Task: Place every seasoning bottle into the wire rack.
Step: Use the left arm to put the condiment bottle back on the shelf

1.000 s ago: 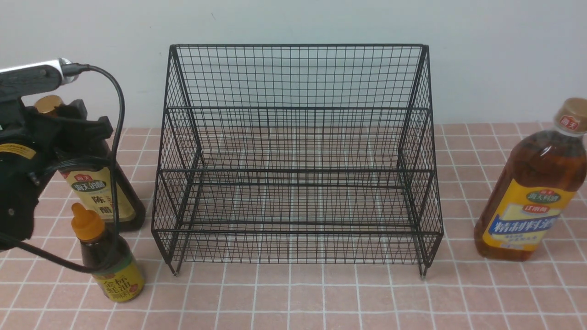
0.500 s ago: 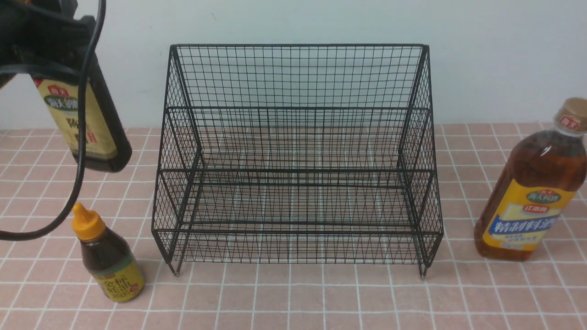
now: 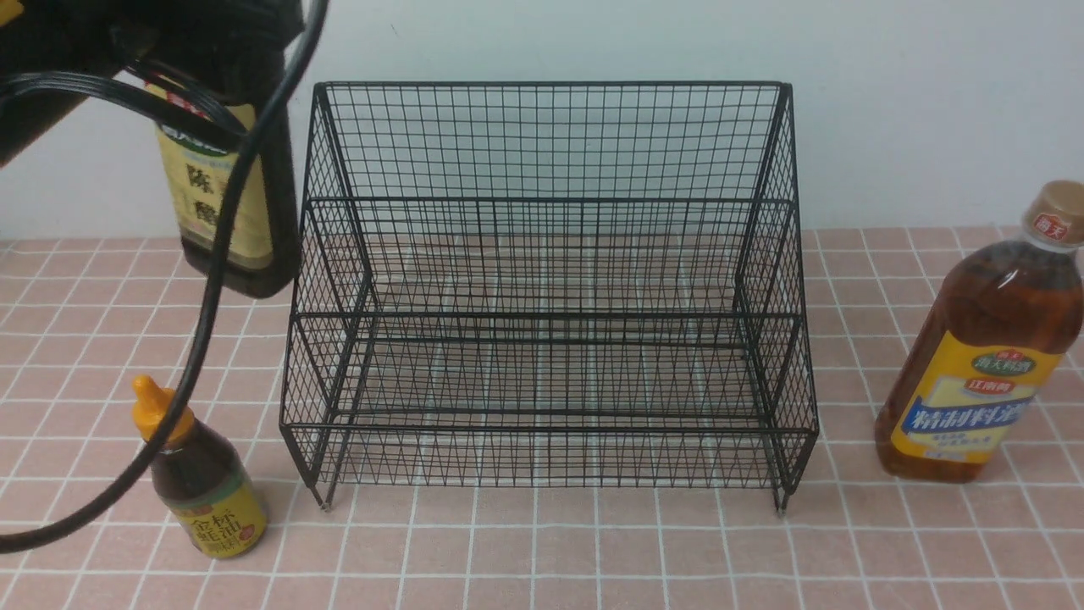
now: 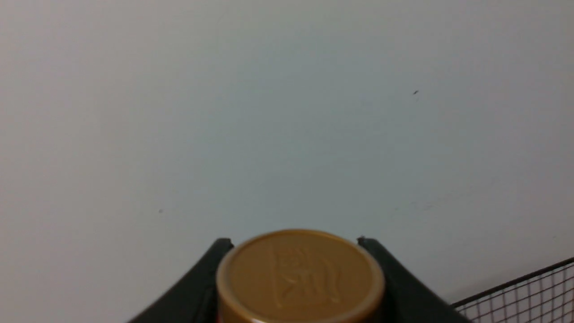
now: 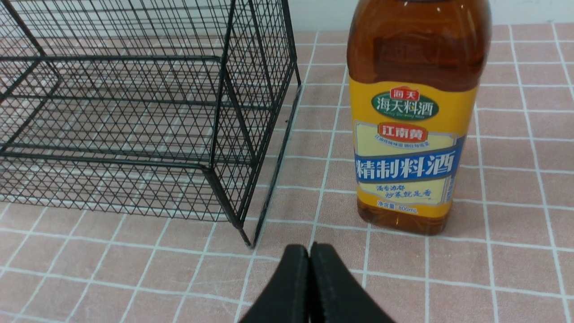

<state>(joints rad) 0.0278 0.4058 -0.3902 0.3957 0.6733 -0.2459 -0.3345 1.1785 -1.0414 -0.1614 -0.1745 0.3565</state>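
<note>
Left end effector [image 4: 293, 251] is clamping the tall dark bottle with gold cap and beige label [image 3: 195, 203] near its cap, hanging it upright above the table [image 3: 542, 551], just left of the large black wire-mesh stepped rack [image 3: 550, 254]; right end effector [image 5: 309, 255] is resting pinched shut, empty.

Pale grey-blue wall [image 3: 931, 102], pink tiled surface [image 3: 542, 551]

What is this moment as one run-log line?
left gripper: shut on tall dark bottle, held in air left of wire rack | right gripper: shut, empty | amber bottle, squeeze bottle: standing on table, outside rack
</note>
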